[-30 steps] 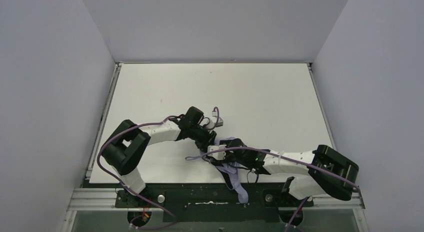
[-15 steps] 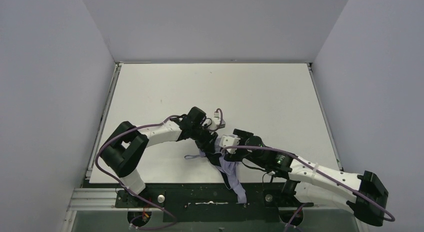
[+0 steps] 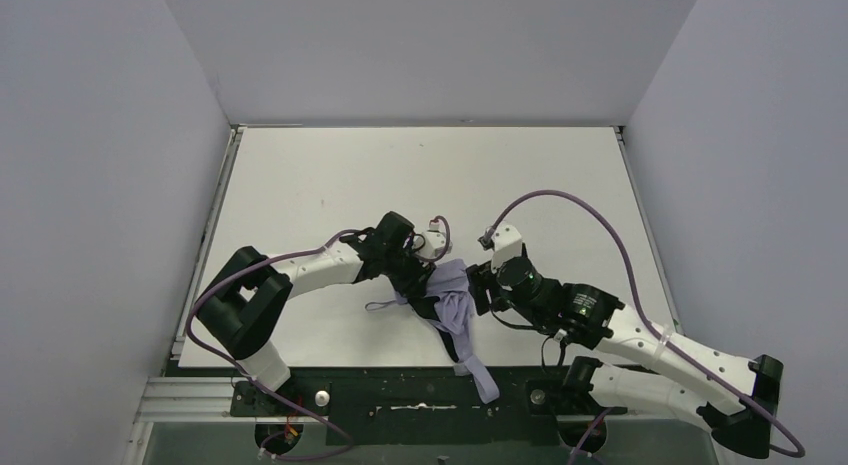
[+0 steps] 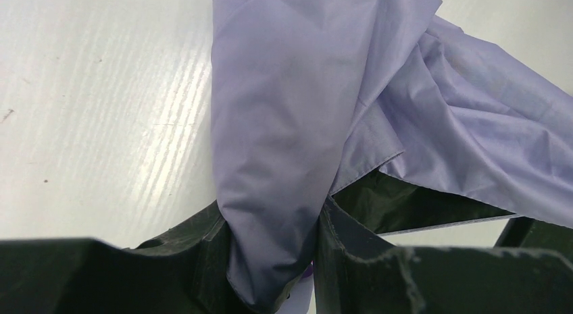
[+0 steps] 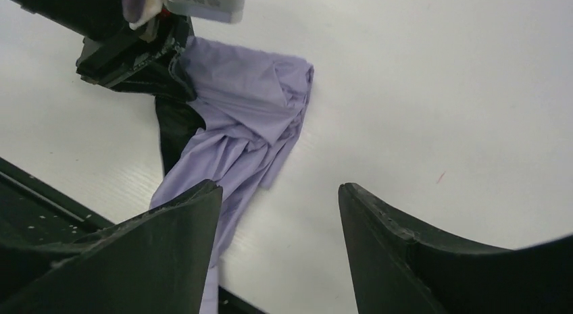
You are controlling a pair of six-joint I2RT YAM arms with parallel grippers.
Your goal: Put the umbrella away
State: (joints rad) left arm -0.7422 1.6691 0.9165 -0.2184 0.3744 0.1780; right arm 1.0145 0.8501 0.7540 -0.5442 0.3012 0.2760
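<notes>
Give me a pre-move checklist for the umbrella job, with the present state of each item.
1. Hold: left gripper shut on the umbrella fabric: ok.
2. Free arm: right gripper open and empty: ok.
3. Its fingers off the fabric: ok; one finger only overlaps the fabric's edge in the wrist view.
4. Whole umbrella on the table: not ok; a tail of fabric hangs over the near edge.
5. Handle located: cannot tell; hidden.
</notes>
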